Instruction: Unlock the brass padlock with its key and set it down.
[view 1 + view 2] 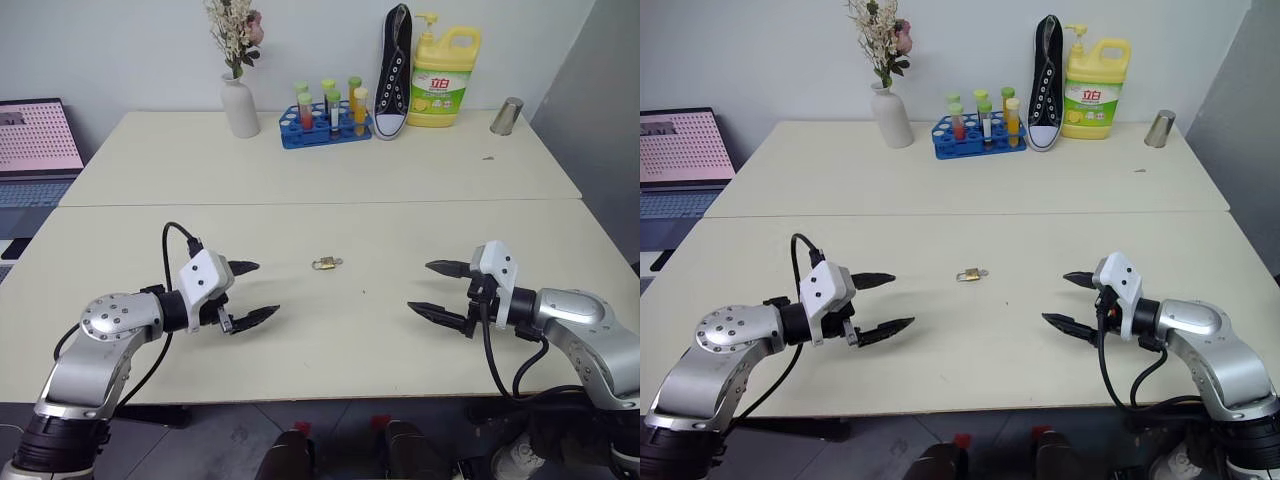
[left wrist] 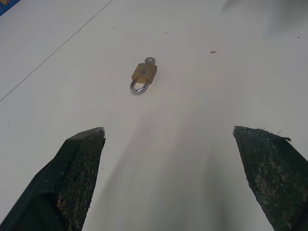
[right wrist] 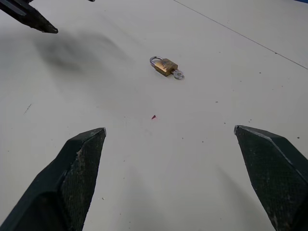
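- Both hands hover over the near half of the table, left hand [image 1: 252,293] and right hand [image 1: 438,290] spread wide, holding nothing.
- Left wrist view: brass padlock [image 2: 144,74] lies flat, shackle closed, key [image 2: 150,60] at its base.
- Right wrist view: bare table [image 3: 202,159] all around it.

L tool [image 1: 248,292] wide open, R tool [image 1: 437,290] too — both level

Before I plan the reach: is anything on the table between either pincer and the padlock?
Nothing visible. The padlock lies alone on bare table between the open left pincer and open right pincer, key at its base.
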`<state>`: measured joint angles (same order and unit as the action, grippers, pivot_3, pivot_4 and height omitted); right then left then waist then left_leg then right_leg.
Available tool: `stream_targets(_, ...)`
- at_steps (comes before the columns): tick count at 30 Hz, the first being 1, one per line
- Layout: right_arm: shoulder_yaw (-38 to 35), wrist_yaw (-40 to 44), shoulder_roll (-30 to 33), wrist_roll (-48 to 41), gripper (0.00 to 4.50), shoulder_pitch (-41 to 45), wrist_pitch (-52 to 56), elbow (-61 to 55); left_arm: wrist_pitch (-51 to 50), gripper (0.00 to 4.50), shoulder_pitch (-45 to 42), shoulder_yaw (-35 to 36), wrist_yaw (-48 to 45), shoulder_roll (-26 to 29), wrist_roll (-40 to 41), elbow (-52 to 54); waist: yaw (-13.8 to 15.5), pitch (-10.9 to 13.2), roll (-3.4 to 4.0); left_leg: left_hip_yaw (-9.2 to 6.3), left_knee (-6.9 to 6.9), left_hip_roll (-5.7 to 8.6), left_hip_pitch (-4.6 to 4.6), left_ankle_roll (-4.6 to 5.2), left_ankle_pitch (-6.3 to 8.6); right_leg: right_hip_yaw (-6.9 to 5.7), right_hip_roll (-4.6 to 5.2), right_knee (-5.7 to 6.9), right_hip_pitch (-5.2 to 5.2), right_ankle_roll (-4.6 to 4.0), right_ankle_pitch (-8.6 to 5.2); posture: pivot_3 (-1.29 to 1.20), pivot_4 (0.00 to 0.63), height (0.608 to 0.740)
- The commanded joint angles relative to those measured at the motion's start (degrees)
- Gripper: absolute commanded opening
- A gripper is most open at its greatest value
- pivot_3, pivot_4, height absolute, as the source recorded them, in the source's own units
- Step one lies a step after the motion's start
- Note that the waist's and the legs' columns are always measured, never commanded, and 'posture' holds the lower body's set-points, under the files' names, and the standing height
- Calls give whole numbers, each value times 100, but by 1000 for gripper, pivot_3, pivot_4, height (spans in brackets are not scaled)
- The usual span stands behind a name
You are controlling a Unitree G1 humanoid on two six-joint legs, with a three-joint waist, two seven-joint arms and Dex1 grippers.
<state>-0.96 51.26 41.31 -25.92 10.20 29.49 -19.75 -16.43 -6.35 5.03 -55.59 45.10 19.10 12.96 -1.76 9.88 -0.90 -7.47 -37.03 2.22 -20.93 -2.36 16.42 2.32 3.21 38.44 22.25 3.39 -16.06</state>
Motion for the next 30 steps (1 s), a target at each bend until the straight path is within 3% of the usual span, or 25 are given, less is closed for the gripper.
stream_targets(1, -45, 57, 10, -50, 4482, 83, -56, -98, 30, 4500, -1, 168, 28, 33, 67, 180, -1, 0, 0, 0, 0, 0, 0, 0, 0, 0, 0, 0, 0, 0, 0, 0, 150, 740)
stream_targets(12, -15, -63, -9, -140, 4482, 253, 336, -222, -36, 4500, -321, -38, 67, 31, -75, -43, 4, 0, 0, 0, 0, 1, -1, 0, 0, 0, 0, -4, 0, 0, 0, 0, 150, 740)
stream_targets(18, 34, -177, -5, -163, 4482, 355, 684, -316, -308, 4500, -517, 76, -104, -83, 373, -134, 2, 0, 0, -1, 1, 1, -2, 0, 0, -1, 0, -5, 0, 0, 0, 0, 150, 740)
stream_targets(23, 11, -247, -49, -211, 4482, 413, 830, -364, -282, 4500, -651, 20, -33, -94, 292, -236, 1, 0, 0, -1, 1, 2, -3, 0, 0, -2, 0, -8, 0, 0, 0, 0, 150, 740)
stream_targets(30, -6, -547, -175, -415, 4482, 553, 1341, -540, -208, 4500, -1191, -367, -41, -365, 93, -705, 8, 0, -1, -2, 1, 5, -4, 0, 0, -3, 0, -13, -2, 0, 1, 0, 150, 740)
